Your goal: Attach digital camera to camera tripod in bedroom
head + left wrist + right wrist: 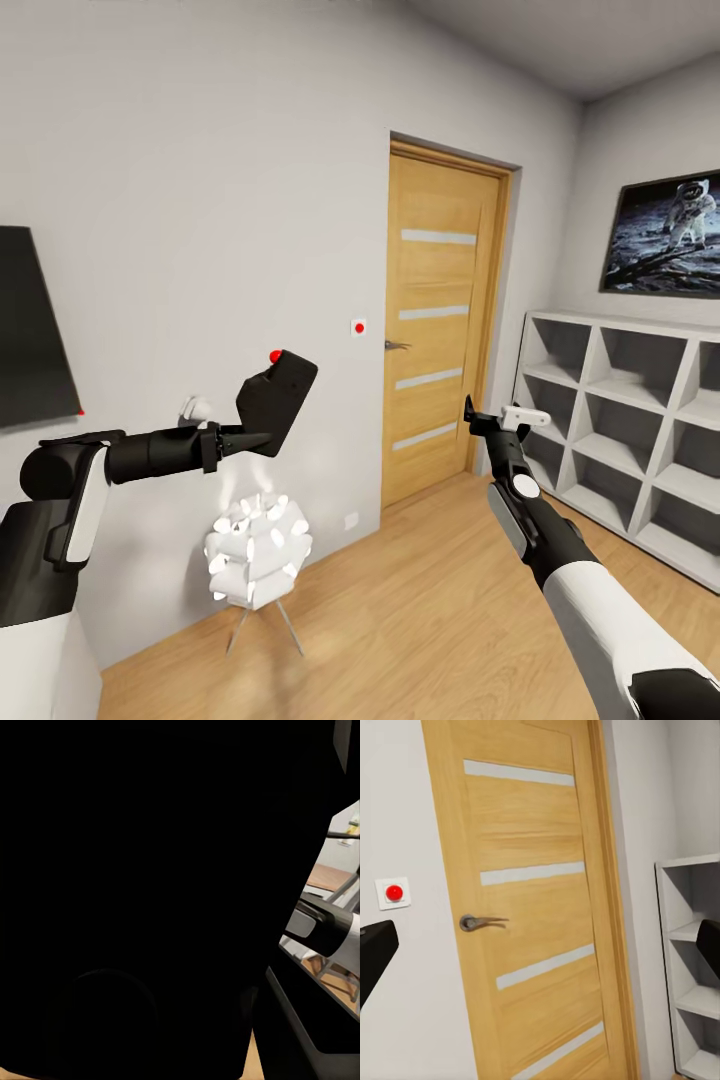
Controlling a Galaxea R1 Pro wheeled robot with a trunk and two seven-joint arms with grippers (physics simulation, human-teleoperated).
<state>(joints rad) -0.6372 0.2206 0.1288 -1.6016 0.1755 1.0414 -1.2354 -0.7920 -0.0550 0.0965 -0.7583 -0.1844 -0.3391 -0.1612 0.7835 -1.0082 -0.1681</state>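
My left gripper (260,437) is shut on the digital camera (278,392), a black box with a red button on top, and holds it tilted at chest height in front of the grey wall. In the left wrist view the camera's black body (150,870) blocks nearly everything. My right gripper (473,412) is raised toward the door. It is open, with its two black fingertips (375,952) far apart at the picture's edges and nothing between them. The camera tripod is out of view.
An oak door (440,320) with frosted strips stands shut ahead, a red wall button (359,327) beside it. White cube shelves (620,420) line the right wall. A white petal lamp (258,550) on thin legs stands on the wood floor below my left arm.
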